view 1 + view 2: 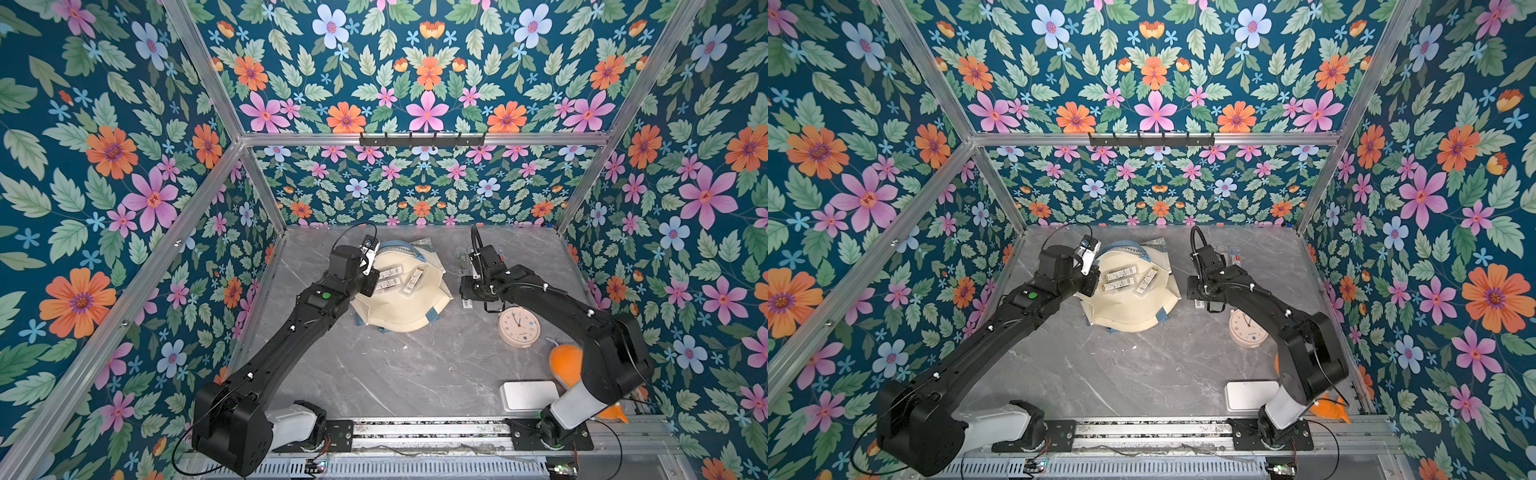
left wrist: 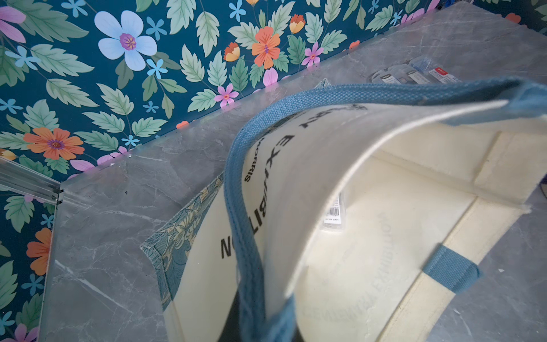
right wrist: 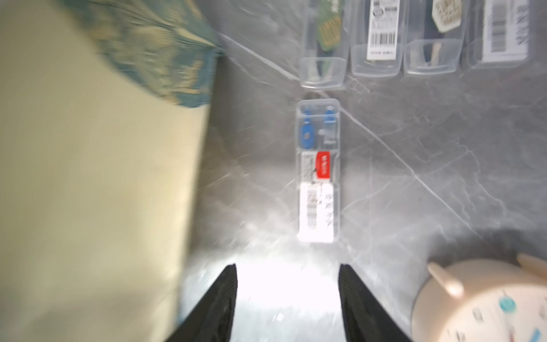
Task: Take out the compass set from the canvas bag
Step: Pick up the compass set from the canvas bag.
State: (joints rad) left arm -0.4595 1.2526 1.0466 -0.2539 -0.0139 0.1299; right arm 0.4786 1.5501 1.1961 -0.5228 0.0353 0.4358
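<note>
Plainly, the bag [image 1: 407, 309] lay on the grey table [image 1: 395, 374] toward the back wall, between the two arms. Its paisley base pointed at the wall and its mouth gaped toward the near side. The left gripper [image 1: 371, 266] was pressed together on the bag's upper rim by a blue strap [image 2: 236, 207], holding that side lifted so that the inside showed. Three clear compass cases [image 1: 397, 279] [image 1: 1127, 279] lay inside on the lower wall, seen in both top views, though the left wrist view caught only one of them. The right gripper [image 3: 287, 266] hung low over the table just beside the bag, its fingers [image 3: 219, 296] spread with nothing between them. Ahead of them one case [image 3: 318, 168] lay flat on the table, apart from the fingers, with its red and white labels up. Beyond it four more cases [image 3: 381, 38] lay side by side in a row. A pink clock [image 1: 519, 326] lay near the right arm. A white box [image 1: 530, 395] sat by the near edge. An orange thing [image 1: 565, 365] was partly hidden behind that arm.
</note>
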